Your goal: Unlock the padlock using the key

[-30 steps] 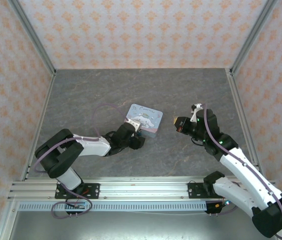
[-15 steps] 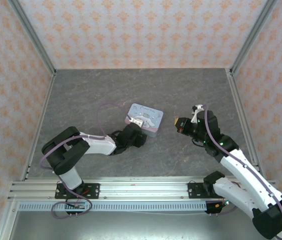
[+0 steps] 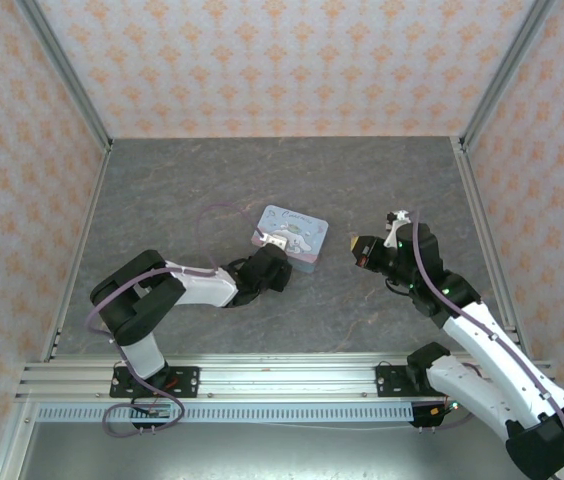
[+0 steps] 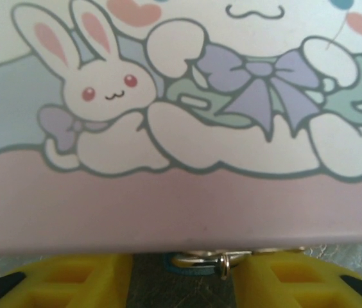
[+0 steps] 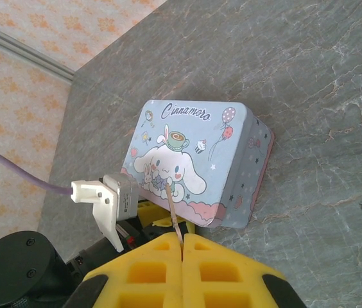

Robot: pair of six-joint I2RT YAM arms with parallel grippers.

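Observation:
The padlock [image 4: 198, 261] shows as a silver shackle with a sliver of teal body, hanging from the metal clasp on the near side of the cartoon tin [image 4: 181, 128]. My left gripper [image 4: 182, 273] is open, its yellow fingers [image 4: 85, 282] on either side of the padlock; the shackle touches the right finger, with a gap on the left. From above, the left gripper [image 3: 277, 268] presses against the tin [image 3: 294, 230]. My right gripper [image 5: 182, 242] is shut on the key [image 5: 174, 215], a thin brass strip sticking out of its pads. It hovers right of the tin [image 5: 194, 160], right gripper [image 3: 356, 245].
Grey stone-patterned table [image 3: 382, 180] with patterned walls on three sides and metal posts at the corners. The left arm's purple cable [image 3: 207, 215] loops beside the tin. Bare floor lies behind the tin and between the tin and the right gripper.
The left arm has pushed its gripper in closer under the tin's near edge, and the tin has shifted slightly away. The right gripper holds almost still with the key.

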